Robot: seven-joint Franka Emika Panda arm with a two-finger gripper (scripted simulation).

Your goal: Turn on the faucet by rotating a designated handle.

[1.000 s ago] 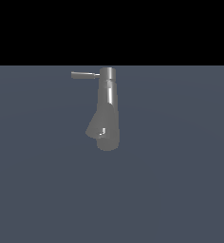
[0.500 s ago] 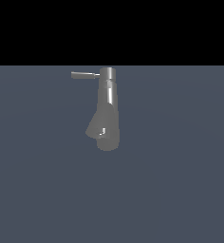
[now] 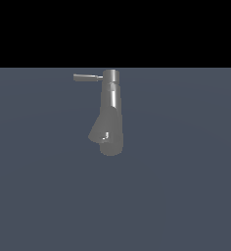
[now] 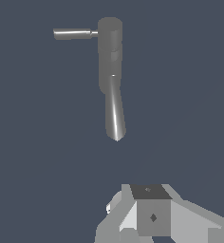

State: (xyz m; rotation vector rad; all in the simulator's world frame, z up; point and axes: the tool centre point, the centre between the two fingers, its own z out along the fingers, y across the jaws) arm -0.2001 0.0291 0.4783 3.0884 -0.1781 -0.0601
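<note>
Nothing has moved since the earlier exterior frames: the faucet (image 3: 109, 115) and its handle (image 3: 87, 77) sit exactly where they were, above the centre of the frame and a little to the left, on the flat blue-grey surface (image 3: 186, 186) that fills the lower part of the exterior view below a black band. No container shows in either view. In the exterior view the faucet's long axis runs vertically in the picture, with the short cylindrical cap at the upper end, just below the black band, and the widened, rounded spout end at the lower end, near the frame's middle. The handle is a thin rod whose long axis lies horizontally in the picture; it sticks out from the cap toward the exterior view's left. In the wrist view the faucet (image 4: 111, 76) stands in the upper middle of the picture, and the handle (image 4: 73, 33) juts sideways from the cap. The arm does not appear in the exterior view. In the wrist view only the pale grey and white body of the pincer (image 4: 152, 216) shows at the lower edge of the frame, well apart from the faucet and touching nothing; its fingertips are out of the picture, so whether it is released or clenched cannot be told.
</note>
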